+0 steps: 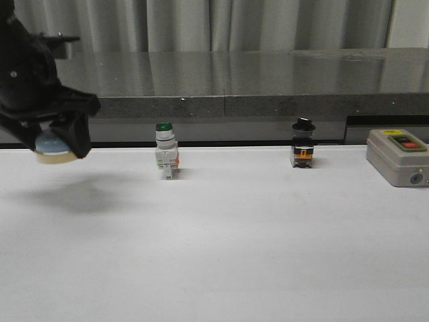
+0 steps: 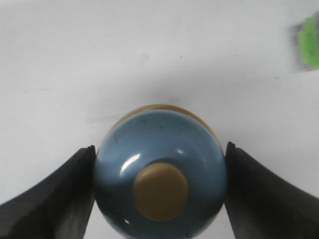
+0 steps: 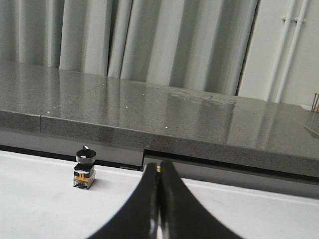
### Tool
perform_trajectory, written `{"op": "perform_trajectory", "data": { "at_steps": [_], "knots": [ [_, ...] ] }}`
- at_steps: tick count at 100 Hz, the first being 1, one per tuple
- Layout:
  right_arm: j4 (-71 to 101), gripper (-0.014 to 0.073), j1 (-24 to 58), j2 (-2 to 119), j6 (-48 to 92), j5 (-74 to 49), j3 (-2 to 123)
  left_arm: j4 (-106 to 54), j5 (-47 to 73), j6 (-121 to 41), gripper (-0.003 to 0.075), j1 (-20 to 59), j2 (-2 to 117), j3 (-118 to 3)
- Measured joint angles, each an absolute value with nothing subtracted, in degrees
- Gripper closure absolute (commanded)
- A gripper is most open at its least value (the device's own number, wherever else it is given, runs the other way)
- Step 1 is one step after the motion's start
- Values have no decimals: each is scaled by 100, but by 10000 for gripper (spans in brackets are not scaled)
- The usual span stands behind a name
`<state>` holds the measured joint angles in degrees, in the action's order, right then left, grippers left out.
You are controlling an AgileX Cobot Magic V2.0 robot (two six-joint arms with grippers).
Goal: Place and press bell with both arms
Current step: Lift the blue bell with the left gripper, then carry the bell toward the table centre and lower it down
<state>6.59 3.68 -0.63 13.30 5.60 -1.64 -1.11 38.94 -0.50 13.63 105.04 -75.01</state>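
The bell (image 1: pixel 55 147) has a light blue dome, a cream base and a cream knob. My left gripper (image 1: pixel 57 137) holds it in the air above the white table (image 1: pixel 221 248) at the far left. In the left wrist view the bell (image 2: pixel 159 174) sits between the two black fingers (image 2: pixel 55 199), which press on its sides. My right gripper (image 3: pixel 159 172) is shut and empty, well above the table; it does not show in the front view.
A white pushbutton switch with a green cap (image 1: pixel 165 151) stands at the table's back, left of middle. A black knob switch (image 1: pixel 303 143) stands right of middle, also in the right wrist view (image 3: pixel 84 167). A grey box with buttons (image 1: pixel 397 155) sits far right. A dark stone ledge (image 1: pixel 234 80) runs behind.
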Motion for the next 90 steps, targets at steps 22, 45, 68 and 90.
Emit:
{"op": "perform_trajectory", "data": {
  "at_steps": [22,45,68,90],
  "knots": [
    [659,658,368,-63,1330,560,-164,-111,4154,-132,564,2103,9841,-7501],
    [659,658,368,-63,1330,560,-164,-111,4091,-147,564,3257,10072,-7501],
    [659,658,368,-63,1330,560,-164,-111,3642,-157,564,4155,10743,-7668],
    [659,658,368,-63,1330,560,-164,0,3567,-157,564,4628,11620,-8276]
  ]
}}
